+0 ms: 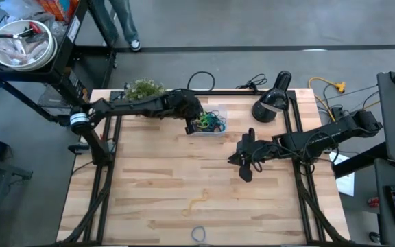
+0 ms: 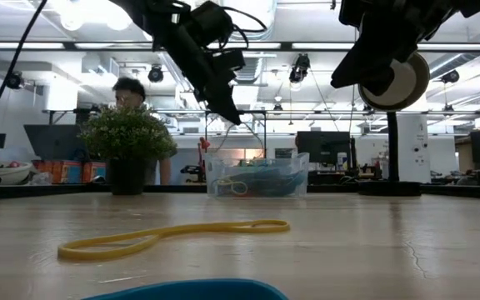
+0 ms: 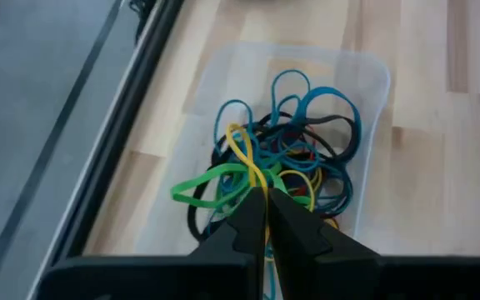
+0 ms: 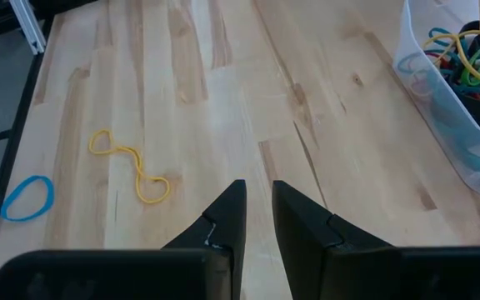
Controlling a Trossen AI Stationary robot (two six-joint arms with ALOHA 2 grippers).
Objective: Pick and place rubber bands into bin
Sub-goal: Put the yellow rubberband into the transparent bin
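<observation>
Rubber bands point(image 3: 286, 162): most are already piled in the bin point(image 1: 207, 123) at the far-centre of the tabletop point(image 1: 149, 185), next to the plant point(image 1: 142, 89).

Left claw point(image 3: 265, 200) hangs right over the bin, tips pinched together. A yellow and a green band run up to the tips, so it looks to be gripping at least one, but I can't confirm that. It sits above the pile so a release should drop straight in.

Two strays remain near the front edge: a yellow band point(image 4: 132, 171) twisted flat, and a blue band point(image 4: 27, 197) closer to the edge.

Right claw point(image 4: 258, 208) is raised over mid-tabletop with a narrow gap and nothing held. It points between the bin and the strays, and it's likely staged for the yellow one next.
</observation>
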